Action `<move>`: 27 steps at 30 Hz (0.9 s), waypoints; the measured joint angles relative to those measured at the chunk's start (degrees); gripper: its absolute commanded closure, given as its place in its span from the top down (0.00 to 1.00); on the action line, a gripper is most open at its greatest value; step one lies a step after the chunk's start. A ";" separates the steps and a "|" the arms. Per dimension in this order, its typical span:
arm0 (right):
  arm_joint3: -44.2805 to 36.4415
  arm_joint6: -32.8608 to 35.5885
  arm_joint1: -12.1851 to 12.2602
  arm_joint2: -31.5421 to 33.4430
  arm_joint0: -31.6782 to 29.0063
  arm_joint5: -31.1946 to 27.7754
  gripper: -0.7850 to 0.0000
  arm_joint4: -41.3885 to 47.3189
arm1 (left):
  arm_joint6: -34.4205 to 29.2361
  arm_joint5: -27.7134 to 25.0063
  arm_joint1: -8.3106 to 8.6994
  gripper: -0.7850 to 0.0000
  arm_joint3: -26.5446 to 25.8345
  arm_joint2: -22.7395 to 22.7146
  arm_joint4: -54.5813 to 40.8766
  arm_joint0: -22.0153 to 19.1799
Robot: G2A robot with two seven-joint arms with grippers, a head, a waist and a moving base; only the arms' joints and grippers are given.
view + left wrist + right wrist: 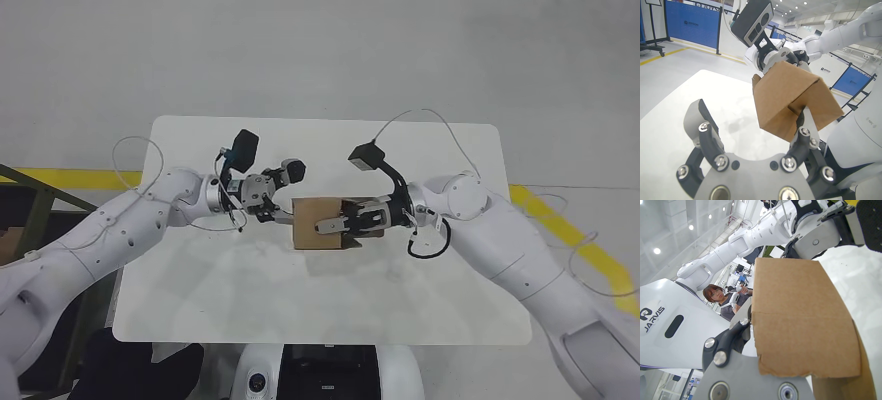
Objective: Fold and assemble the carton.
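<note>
A brown carton (318,224) is held above the middle of the white table (200,300), partly folded into a box. My right gripper (348,222) is shut on the carton's right end. In the right wrist view one of its fingers (743,317) lies against the carton wall (800,313), which hides the other. My left gripper (282,195) is open at the carton's left end. In the left wrist view one finger (809,119) pokes into the gap between the end flaps of the carton (783,98). The other finger (702,115) stands free beside it.
The table's left edge (135,250) and near edge (320,343) have bare tabletop beside them. A dark metal frame (40,200) stands off the table's left side. Yellow floor tape (70,178) runs behind it.
</note>
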 measured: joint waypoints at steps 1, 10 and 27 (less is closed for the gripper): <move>0.11 -0.02 0.03 -0.02 0.02 -0.02 0.00 0.08 | 0.34 0.00 0.07 1.00 0.46 0.00 0.06 0.01; 3.84 0.74 -0.13 -0.34 0.66 0.74 0.00 0.80 | 6.13 0.00 1.27 1.00 4.63 -0.68 3.35 0.47; 21.28 1.81 -4.66 -3.36 4.14 5.63 0.00 0.32 | 23.03 8.26 3.42 1.00 3.84 -7.15 33.16 5.85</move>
